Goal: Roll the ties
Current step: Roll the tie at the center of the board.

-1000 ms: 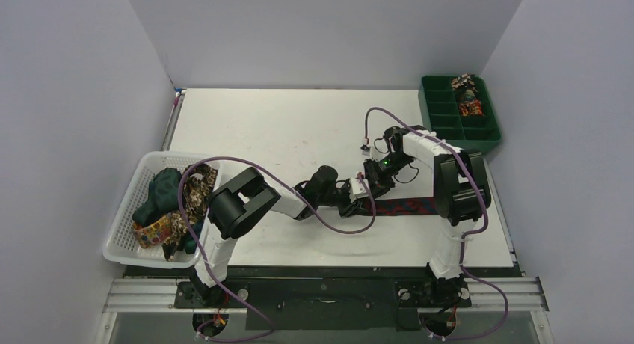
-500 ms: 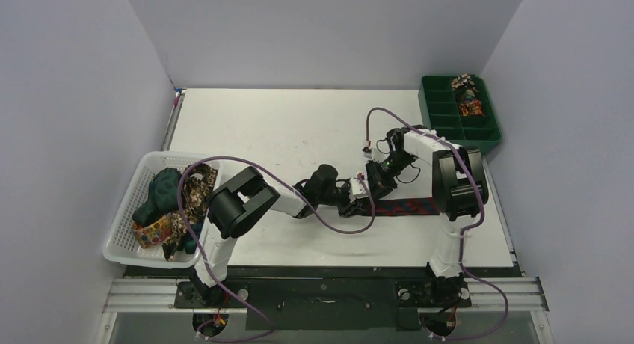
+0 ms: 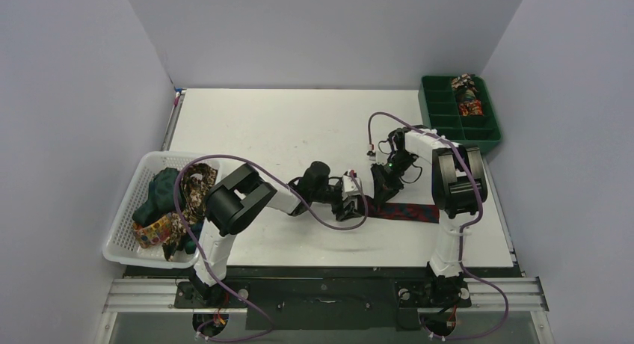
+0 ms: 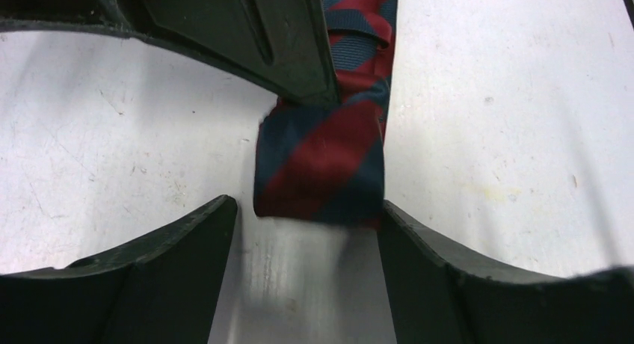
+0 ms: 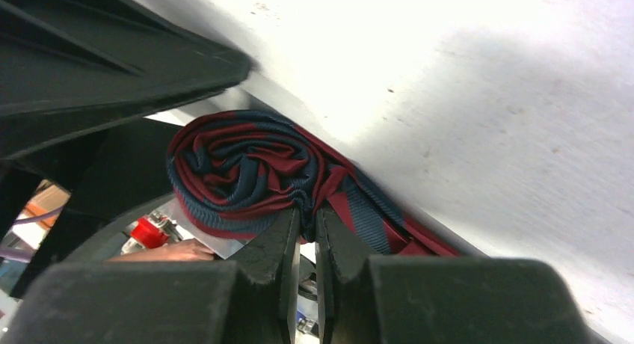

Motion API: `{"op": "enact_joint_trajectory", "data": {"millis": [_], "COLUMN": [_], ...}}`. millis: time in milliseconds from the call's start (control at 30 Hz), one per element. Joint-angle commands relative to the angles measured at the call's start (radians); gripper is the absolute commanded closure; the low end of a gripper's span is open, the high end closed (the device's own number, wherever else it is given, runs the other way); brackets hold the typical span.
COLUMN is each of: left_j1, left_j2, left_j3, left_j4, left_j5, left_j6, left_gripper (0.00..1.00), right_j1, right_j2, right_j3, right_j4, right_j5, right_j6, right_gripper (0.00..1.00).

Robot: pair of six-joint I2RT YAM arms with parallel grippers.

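Observation:
The navy tie with red diagonal stripes (image 3: 407,211) lies on the white table (image 3: 284,127) near its front edge, partly rolled at its left end. The roll (image 5: 239,176) shows as a spiral in the right wrist view. My right gripper (image 5: 308,217) is shut on the roll's edge. In the left wrist view the roll (image 4: 321,164) sits just ahead of my left gripper (image 4: 306,213), whose jaws stand open either side of it. Both grippers meet at the roll in the top view, left (image 3: 353,207) and right (image 3: 379,197).
A white mesh basket (image 3: 127,209) at the left holds several loose ties: dark green (image 3: 161,191), brown-gold floral (image 3: 196,194) and others. A green compartment tray (image 3: 448,123) at the back right holds rolled ties (image 3: 467,97).
Both grippers have shifted a little with the roll, the left toward the left and the right down toward the tie. The flat tail still shows to the right.

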Motion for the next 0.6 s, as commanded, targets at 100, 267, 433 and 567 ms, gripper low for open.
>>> {"op": "enact_joint_trajectory", "data": {"millis": [100, 267, 433, 567], "left_j1": [0.011, -0.008, -0.025, -0.036], "left_j2": [-0.040, -0.021, 0.013, 0.040], "left_j3": [-0.062, -0.001, 0.036, 0.044], "left_j4": [0.079, 0.092, 0.120, 0.192], "left_j5": [0.033, 0.027, 0.044, 0.034], "left_j6": [-0.074, -0.107, -0.178, -0.307], "left_gripper": [0.26, 0.21, 0.17, 0.17], "right_j1": [0.047, 0.076, 0.100, 0.111], "right_j2": [0.027, 0.045, 0.058, 0.064], "right_j3": [-0.038, -0.024, 0.005, 0.014], "right_j4": [0.115, 0.128, 0.135, 0.145], "right_j5": [0.323, 0.315, 0.311, 0.300], "right_j6": [-0.060, -0.051, -0.035, -0.019], "right_gripper": [1.00, 1.00, 1.00, 1.00]}}
